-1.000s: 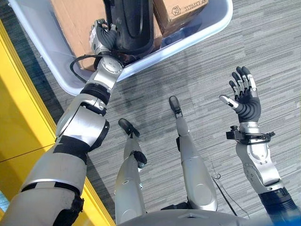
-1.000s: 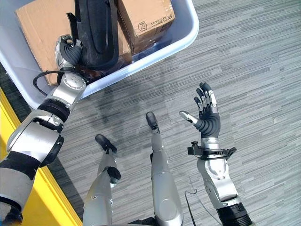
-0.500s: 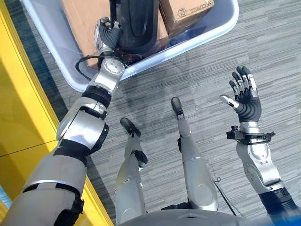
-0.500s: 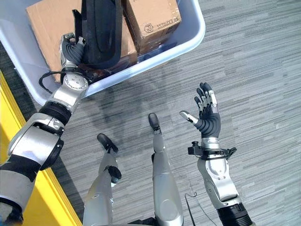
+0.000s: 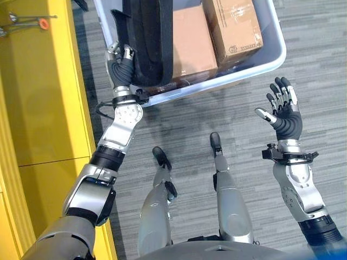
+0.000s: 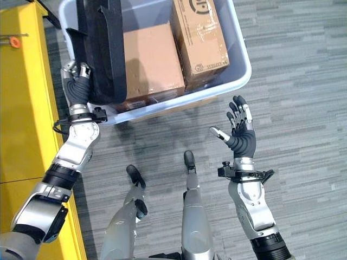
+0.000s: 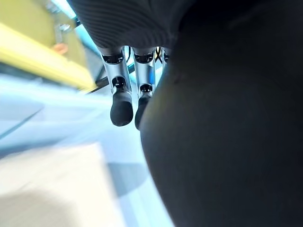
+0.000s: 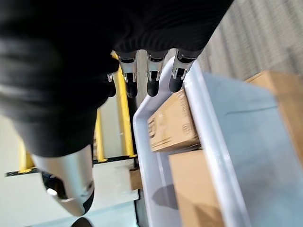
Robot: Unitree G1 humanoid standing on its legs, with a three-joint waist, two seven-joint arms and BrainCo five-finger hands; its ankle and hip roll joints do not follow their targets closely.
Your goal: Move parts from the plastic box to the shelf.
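Observation:
A pale blue plastic box (image 5: 238, 73) stands on the floor ahead. It holds two cardboard boxes (image 5: 190, 43) (image 5: 233, 27). My left hand (image 5: 120, 67) holds a large black part up by its left edge at the box's near left corner. In the left wrist view its fingers (image 7: 122, 101) run straight along the black surface (image 7: 227, 142). My right hand (image 5: 284, 116) hangs open over the carpet to the right of the box, palm facing left and holding nothing. The yellow shelf (image 5: 43, 97) runs along the left.
A small red-handled tool (image 5: 40, 23) lies on the shelf's far part. Grey striped carpet (image 5: 314, 49) spreads to the right of the box. The right wrist view looks past its fingers (image 8: 151, 80) at the box rim (image 8: 208, 118) and a cardboard box (image 8: 173, 127).
The whole picture has swung, so more of the box and shelf show. My left arm is stretched out further, its hand holding up the black part. The right hand has moved a little.

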